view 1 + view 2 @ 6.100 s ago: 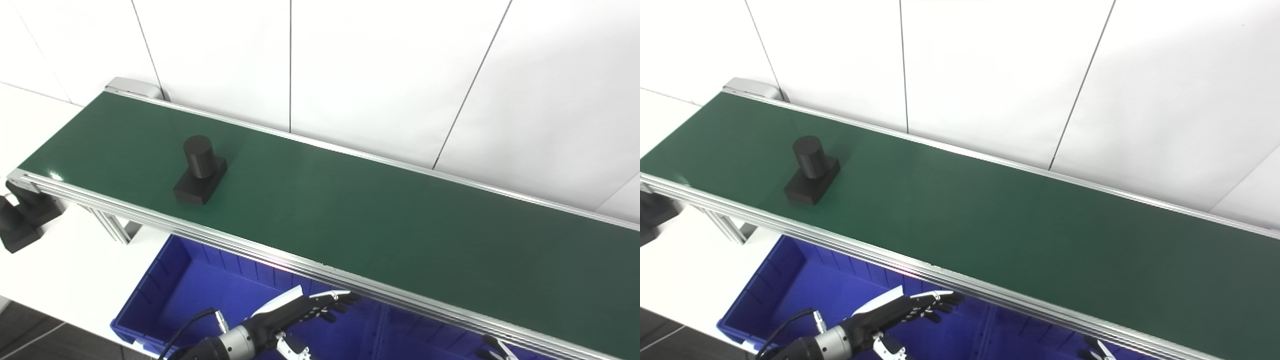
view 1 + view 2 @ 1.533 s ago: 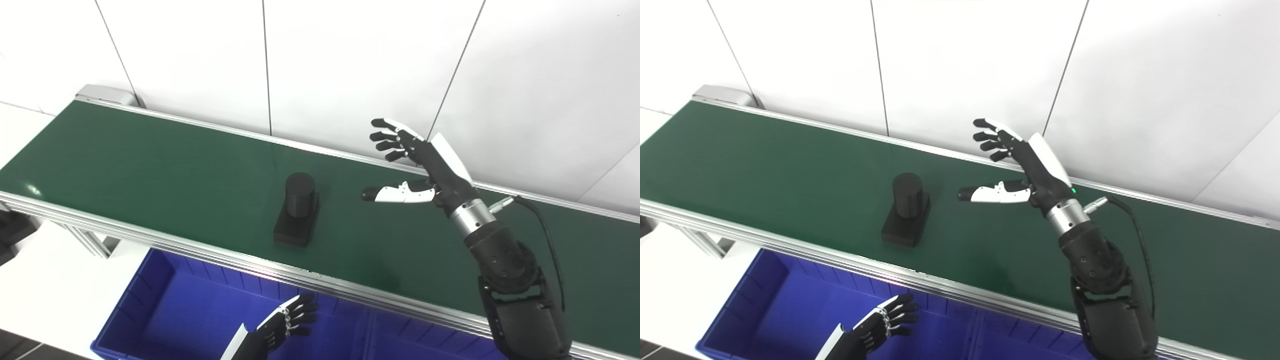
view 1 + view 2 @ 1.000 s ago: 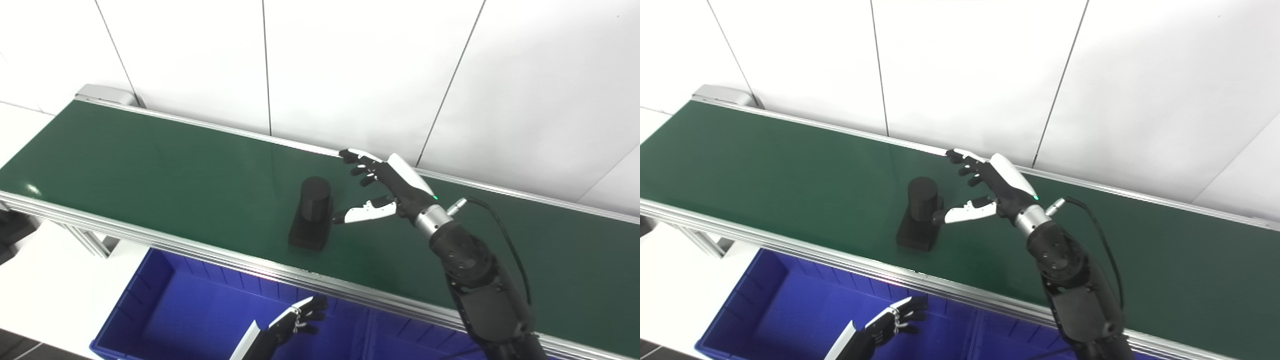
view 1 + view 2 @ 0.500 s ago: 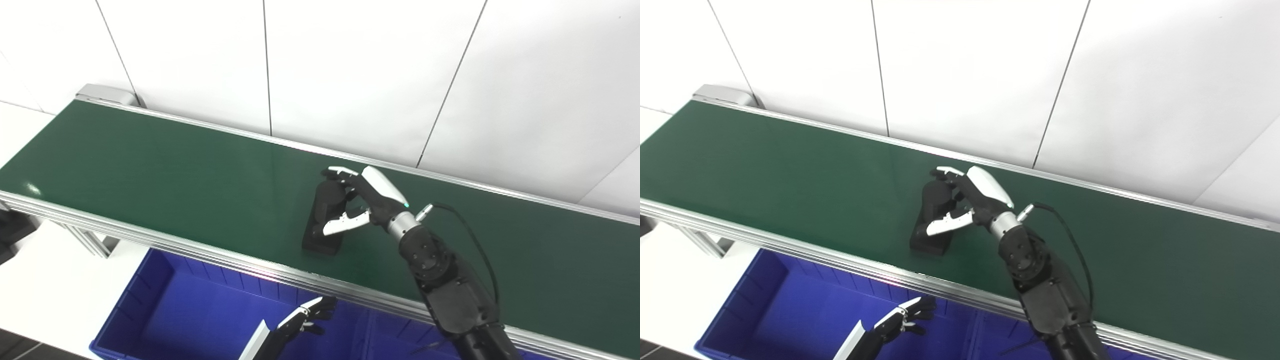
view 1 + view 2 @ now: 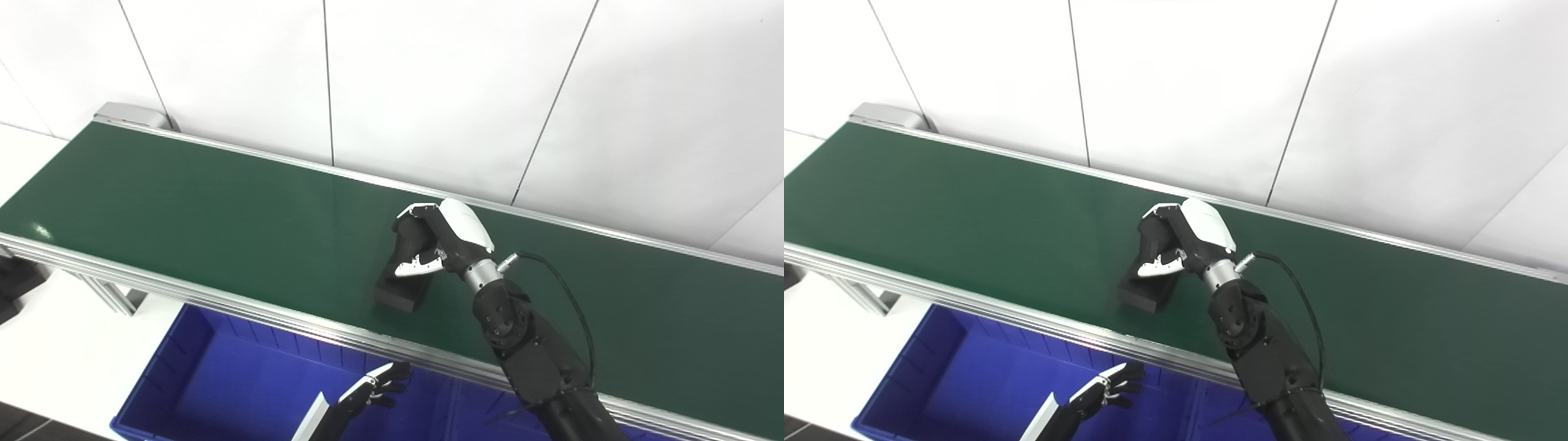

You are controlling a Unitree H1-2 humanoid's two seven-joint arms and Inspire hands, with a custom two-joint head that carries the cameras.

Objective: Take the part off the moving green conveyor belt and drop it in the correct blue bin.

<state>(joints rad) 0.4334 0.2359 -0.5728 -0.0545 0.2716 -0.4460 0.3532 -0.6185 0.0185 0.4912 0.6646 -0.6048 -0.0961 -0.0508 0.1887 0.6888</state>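
Right hand (image 5: 450,242) clenches its fingers (image 5: 415,214) around the black part (image 5: 404,283) on the green belt (image 5: 202,208); left hand (image 5: 373,395), fingers spread and released, hangs over the blue bin (image 5: 202,373) below that belt.

The right hand (image 5: 442,242) is showing a glossy white back shell over black fingers, a silver metal wrist ring, a thin black cable looping beside it, and a bulky black forearm. The left hand (image 5: 1102,390) is showing matching white-and-black casing.

Matte black block part (image 5: 401,293) sits on the plain dark green conveyor belt (image 5: 214,208), edged by silver rails (image 5: 184,288). Black-and-white right hand (image 5: 450,242); solid blue plastic bin (image 5: 208,380) below.
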